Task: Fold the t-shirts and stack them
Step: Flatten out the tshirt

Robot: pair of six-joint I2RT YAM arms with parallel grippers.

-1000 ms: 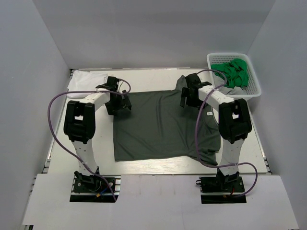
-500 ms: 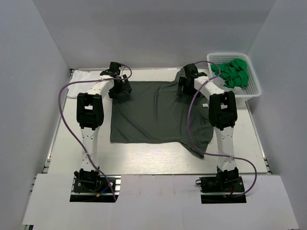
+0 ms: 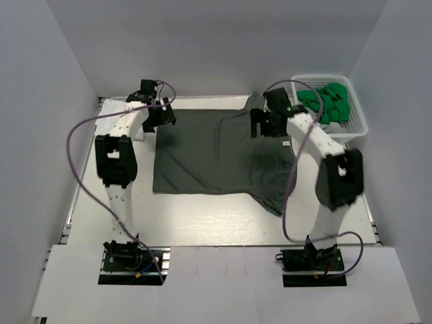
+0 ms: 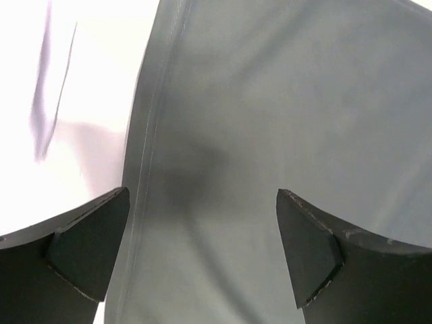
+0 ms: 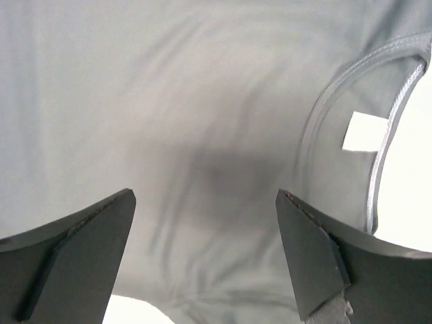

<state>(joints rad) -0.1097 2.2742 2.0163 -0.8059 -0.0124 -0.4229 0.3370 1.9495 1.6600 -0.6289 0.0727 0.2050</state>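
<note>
The dark olive-grey t-shirt (image 3: 216, 152) lies spread flat on the table, one sleeve hanging toward the near right. My left gripper (image 3: 160, 120) hovers open over its far left corner. In the left wrist view the shirt's stitched hem (image 4: 145, 155) runs between the open fingers (image 4: 91, 246). My right gripper (image 3: 265, 128) stands open over the far right part, next to the neck. The right wrist view shows the collar (image 5: 331, 108) and a white label (image 5: 364, 131). Neither gripper holds cloth. A white t-shirt (image 3: 108, 108) lies at the far left corner, partly hidden by the left arm.
A white basket (image 3: 356, 125) holding green cloth (image 3: 327, 101) stands at the far right corner. Grey walls close in the table on three sides. Purple cables loop off both arms. Bare white tabletop (image 3: 202, 216) shows in front of the shirt.
Both arms have reached toward the far edge, and the dark shirt has slid that way with them. Its near hem now lies farther from the bases. Both grippers stayed open.
</note>
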